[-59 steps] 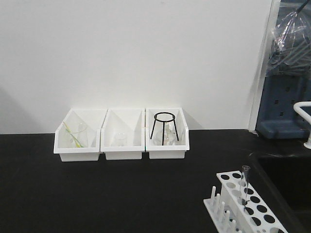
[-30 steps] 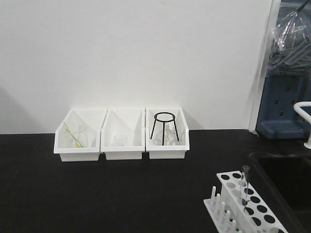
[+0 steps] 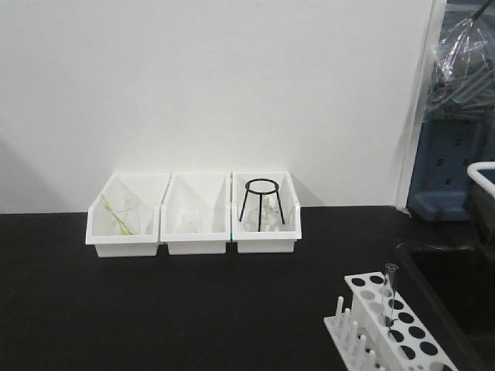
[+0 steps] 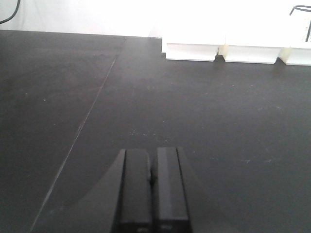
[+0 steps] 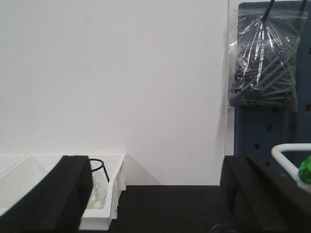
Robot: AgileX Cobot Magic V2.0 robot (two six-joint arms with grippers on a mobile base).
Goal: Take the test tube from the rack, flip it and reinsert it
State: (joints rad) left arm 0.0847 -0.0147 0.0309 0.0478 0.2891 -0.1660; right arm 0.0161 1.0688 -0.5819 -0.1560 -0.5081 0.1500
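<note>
The white rack stands at the front right of the black bench, its pegs along the left side. One clear test tube stands upright in a hole of it. Neither wrist view shows the rack or the tube. My left gripper is shut with nothing between its fingers, low over bare black bench. My right gripper is wide open and empty, facing the white wall. A dark shape, likely part of my right arm, shows at the front view's right edge, above and right of the rack.
Three white open-fronted bins line the back wall; the right one holds a black tripod stand and glassware. A sink recess lies right of the rack. A white pipe and a bagged blue pegboard are at right.
A dark shape has come in at the front view's right edge, covering the lower part of the white pipe. The rack and the tube have not moved.
</note>
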